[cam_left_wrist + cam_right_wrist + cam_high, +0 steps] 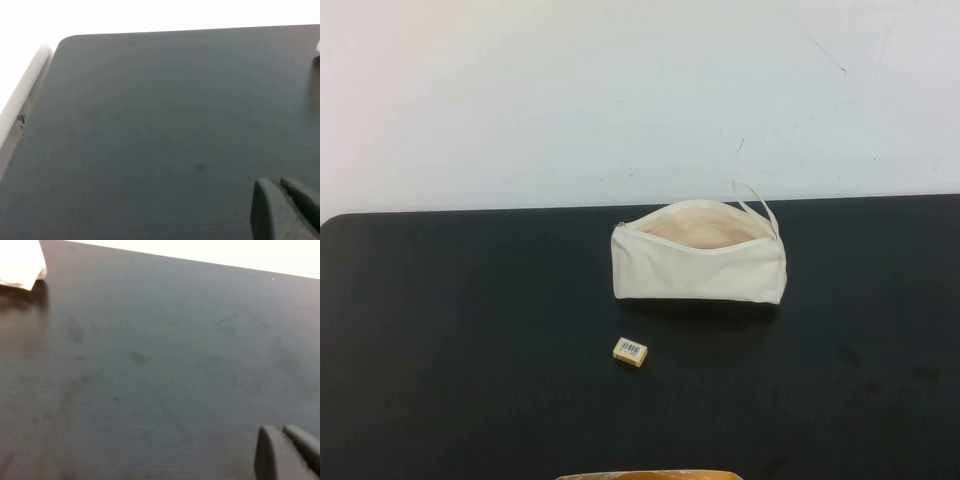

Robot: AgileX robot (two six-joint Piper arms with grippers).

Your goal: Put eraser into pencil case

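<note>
The eraser [631, 351], a tiny tan block with a white barcode label, lies on the black table in front of the pencil case. The pencil case [698, 254] is a cream-white pouch, unzipped, its peach lining showing, its loop strap at its right end. A corner of it shows in the right wrist view [20, 262] and a sliver in the left wrist view [317, 47]. Neither arm shows in the high view. My left gripper [282, 192] is shut and empty above bare table. My right gripper [281, 436] is shut and empty above bare table.
The black table [470, 330] ends at a white wall behind the pencil case. A yellowish edge [645, 475] shows at the bottom of the high view. The table's left rear corner [65, 42] shows in the left wrist view.
</note>
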